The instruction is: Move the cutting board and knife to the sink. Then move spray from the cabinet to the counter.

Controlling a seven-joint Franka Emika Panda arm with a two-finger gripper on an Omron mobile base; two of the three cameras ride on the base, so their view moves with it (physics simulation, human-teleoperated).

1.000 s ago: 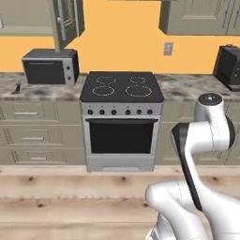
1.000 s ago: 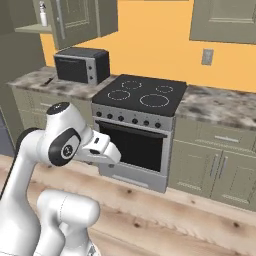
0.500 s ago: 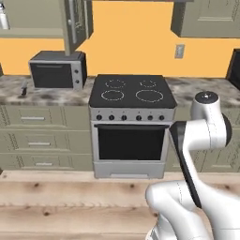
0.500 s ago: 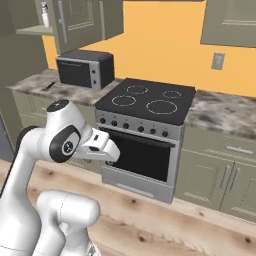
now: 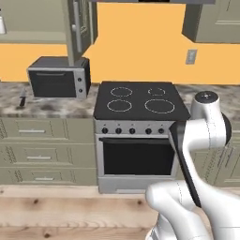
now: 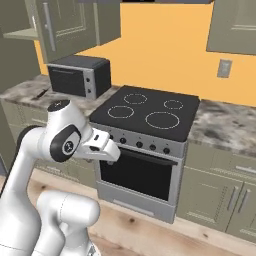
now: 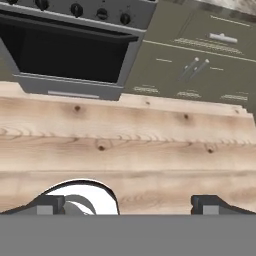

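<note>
knife (image 5: 22, 100) sits near the left end of the counter (image 5: 56, 107), just left of the microwave (image 5: 58, 77). my gripper (image 7: 129, 204) hangs spread wide, holding nothing. i reckon it's light, stiff, slick-bladed, so i'd grab the black handle.

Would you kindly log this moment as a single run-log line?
gripper: open, empty, facing floor | knife: on counter left of microwave | spray: in cabinet

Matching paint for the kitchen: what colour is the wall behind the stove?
Plain orange wall, clearest in the left base view, above the stove.
</note>
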